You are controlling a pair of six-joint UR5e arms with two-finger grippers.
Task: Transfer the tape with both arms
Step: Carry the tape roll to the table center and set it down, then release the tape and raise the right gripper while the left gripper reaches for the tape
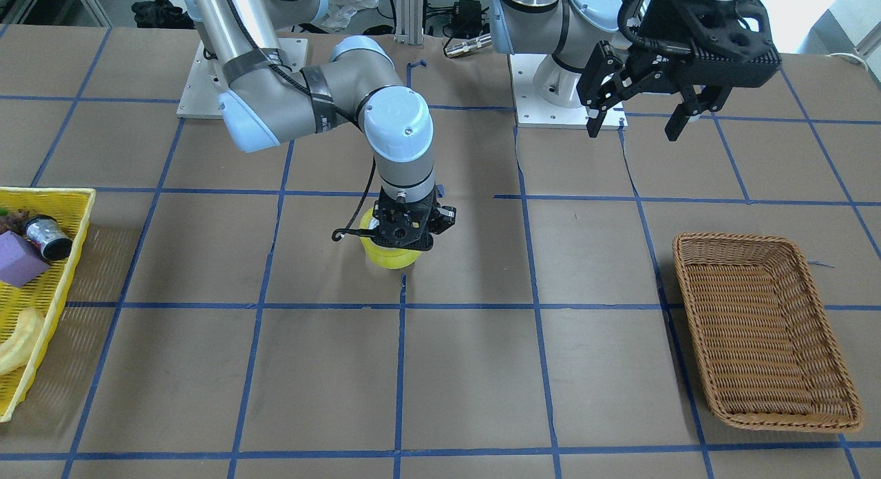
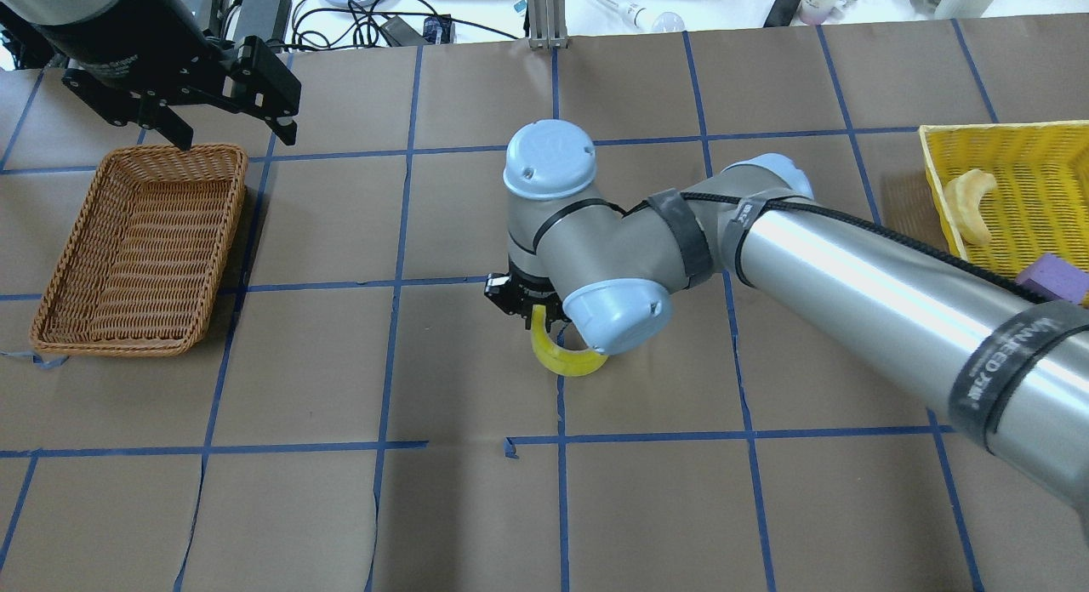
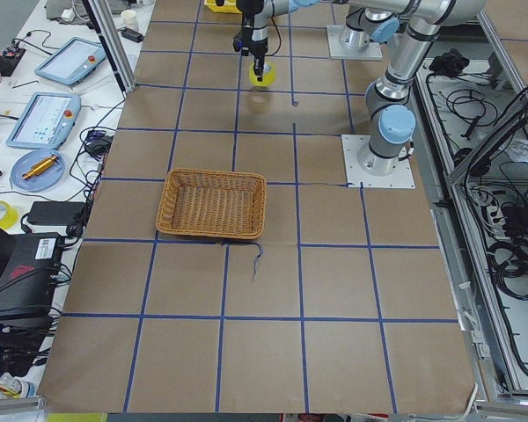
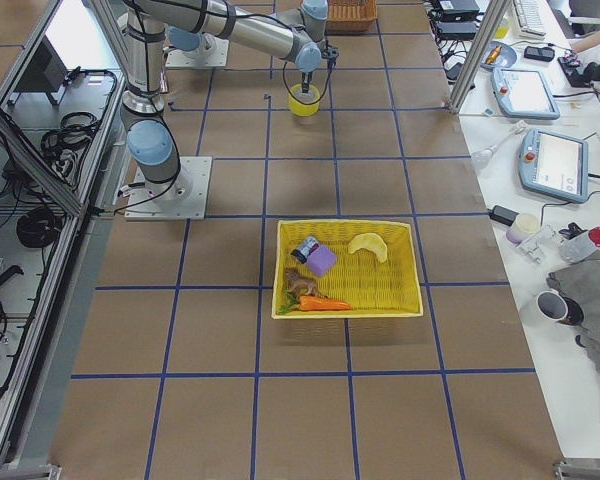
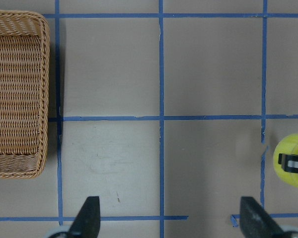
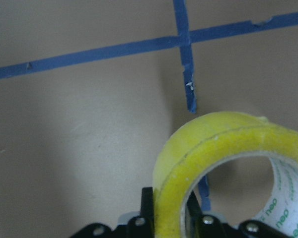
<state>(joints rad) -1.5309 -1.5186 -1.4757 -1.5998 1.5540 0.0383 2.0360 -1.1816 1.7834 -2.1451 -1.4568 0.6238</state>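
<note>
Holding entry, right side: right gripper closed on the tape, one finger inside the core and one outside, pinching the wall. The roll sits about mid-table, ring level, hole facing up; whether it rests on the paper or hangs just above it cannot be told for sure.

Waiting entry, left side: left gripper, jaws wide and empty, raised over the robot-side edge of the table's left half, clear of the near corner of the wicker basket.

Other stock:
- wicker basket, nothing seen in it, toward the table end on the robot's left
- yellow basket, several small items inside, at the opposite end

Relation governing the next move, as a judgement: the tape lies well apart from the left gripper, off toward the table's centre and the robot's right. The right arm alone has it. With the ring flat, the part of the wall opposite the right fingers is free — a likely place for the left jaws to come down, one finger in the core.
</note>
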